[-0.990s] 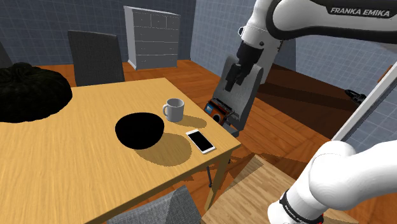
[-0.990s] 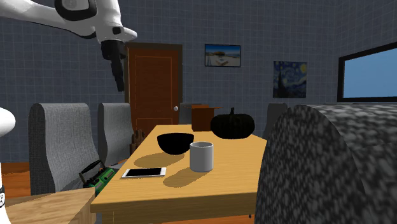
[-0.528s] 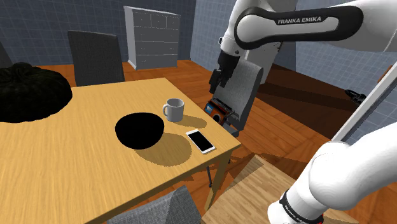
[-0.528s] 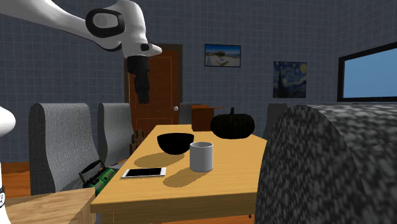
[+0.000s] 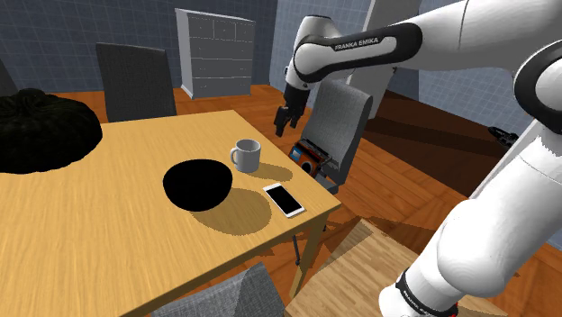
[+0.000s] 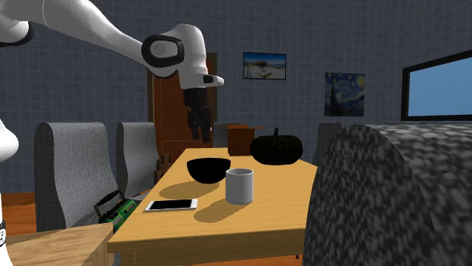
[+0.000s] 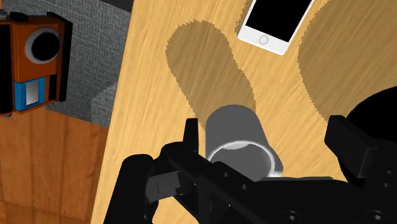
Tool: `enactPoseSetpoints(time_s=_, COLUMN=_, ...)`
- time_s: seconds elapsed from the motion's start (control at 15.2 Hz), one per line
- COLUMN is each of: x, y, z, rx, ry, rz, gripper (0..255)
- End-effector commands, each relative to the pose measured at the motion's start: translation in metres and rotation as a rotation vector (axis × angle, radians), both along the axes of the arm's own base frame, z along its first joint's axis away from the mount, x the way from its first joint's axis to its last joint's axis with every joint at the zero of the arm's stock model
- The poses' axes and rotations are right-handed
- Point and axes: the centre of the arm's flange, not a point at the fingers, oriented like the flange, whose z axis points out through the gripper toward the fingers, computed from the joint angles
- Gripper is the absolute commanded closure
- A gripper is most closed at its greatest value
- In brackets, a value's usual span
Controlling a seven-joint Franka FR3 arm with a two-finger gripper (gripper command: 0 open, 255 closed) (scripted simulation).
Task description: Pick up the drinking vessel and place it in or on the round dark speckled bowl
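From the shoulder view the black bowl (image 5: 198, 185) sits on the table (image 5: 108, 243), with the grey mug (image 5: 245, 155) just beside it to the right, upright, its handle on the left side. A white phone (image 5: 284, 199) lies flat near the table's edge, further right. The claw (image 5: 285, 120) hangs in the air above and to the right of the mug, well apart from it. In the wrist view its two fingers (image 7: 353, 149) stand wide apart with nothing in them, and the mug shows down between them.

To do this step well, I'd say the claw should come straight down, centred on the mug. It should then close across the body, clear of the handle, so that neither bowl nor phone gets nudged. The lift should be high enough to clear the bowl's rim.

The table is pale wood. A black lumpy heap (image 5: 40, 131) rests at its far left, and behind it stands a dark chair (image 5: 135, 81). Next comes a white chest of drawers (image 5: 216, 52) against a blue-grey wall. At the right is a grey chair (image 5: 347, 122) with an orange-and-blue gadget (image 5: 311, 155) on its seat.
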Motion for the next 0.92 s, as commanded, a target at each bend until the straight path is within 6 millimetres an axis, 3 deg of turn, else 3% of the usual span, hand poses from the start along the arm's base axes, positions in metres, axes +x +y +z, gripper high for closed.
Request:
enactPoseSetpoints(time_s=0.0, x=0.022, y=-0.002, z=-0.016, rx=0.001, ry=0.006, rz=0.013, gripper=0)
enactPoseSetpoints(time_s=0.79, x=0.157, y=-0.011, z=-0.107, rx=0.007, ry=0.045, rz=0.088, gripper=0)
enactPoseSetpoints(time_s=0.86, x=0.161, y=-0.011, z=-0.109, rx=0.007, ry=0.047, rz=0.090, gripper=0)
